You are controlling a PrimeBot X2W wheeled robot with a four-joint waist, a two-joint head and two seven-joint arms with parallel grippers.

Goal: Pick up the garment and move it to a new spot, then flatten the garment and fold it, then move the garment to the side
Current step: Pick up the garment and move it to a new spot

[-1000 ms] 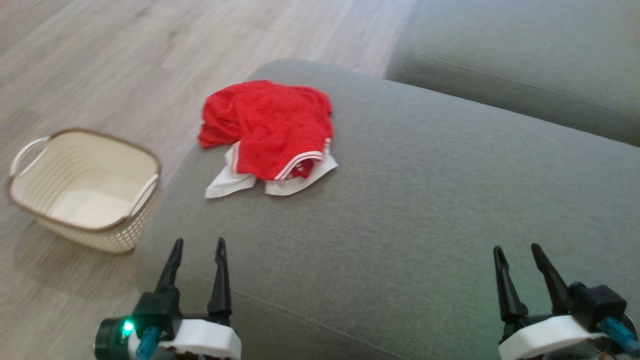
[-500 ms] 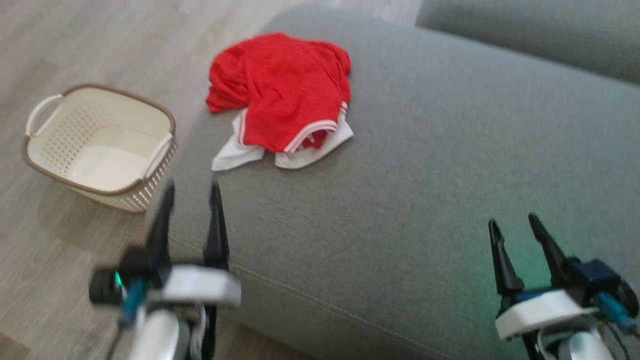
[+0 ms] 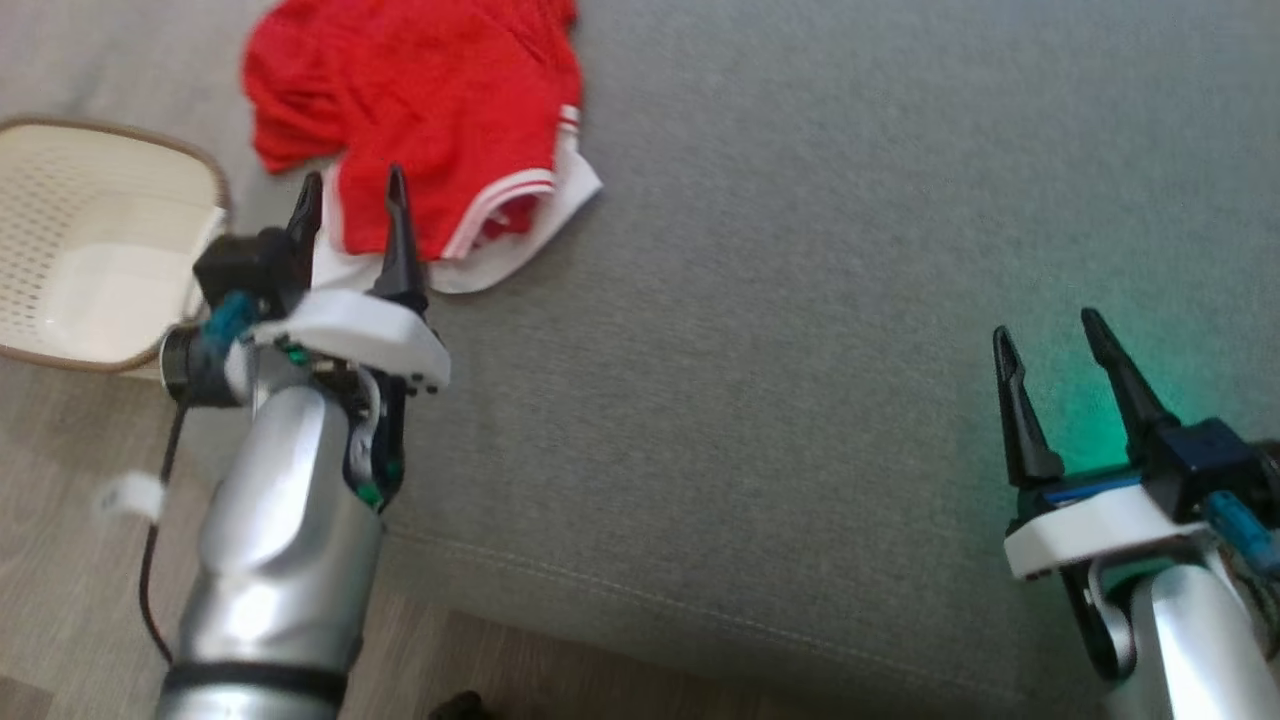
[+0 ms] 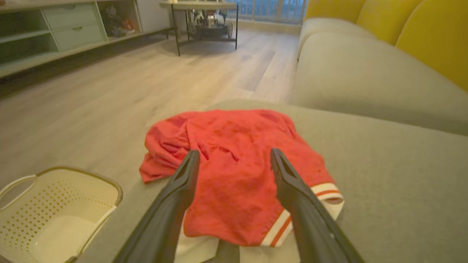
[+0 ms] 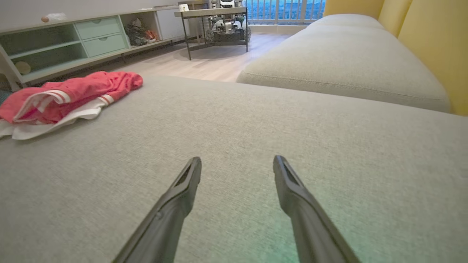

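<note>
A crumpled red garment [image 3: 430, 90] with white trim lies on the grey sofa cushion [image 3: 780, 330] near its far left corner; it also shows in the left wrist view [image 4: 234, 164] and at the left of the right wrist view [image 5: 69, 91]. My left gripper [image 3: 352, 190] is open, its fingertips [image 4: 192, 157] just past the garment's near white edge, with nothing between them. My right gripper [image 3: 1045, 330] is open over bare cushion at the lower right, far from the garment.
A cream perforated basket [image 3: 60, 290] stands on the wooden floor to the left of the cushion [image 4: 55, 212]. A second sofa cushion [image 5: 343, 62] and yellow backrests [image 4: 431, 40] lie beyond. Shelving and a table stand across the room.
My left arm has reached forward past the garment's near edge. The head camera has tilted down and shifted, so garment and basket sit higher and further left. The right gripper has moved less.
</note>
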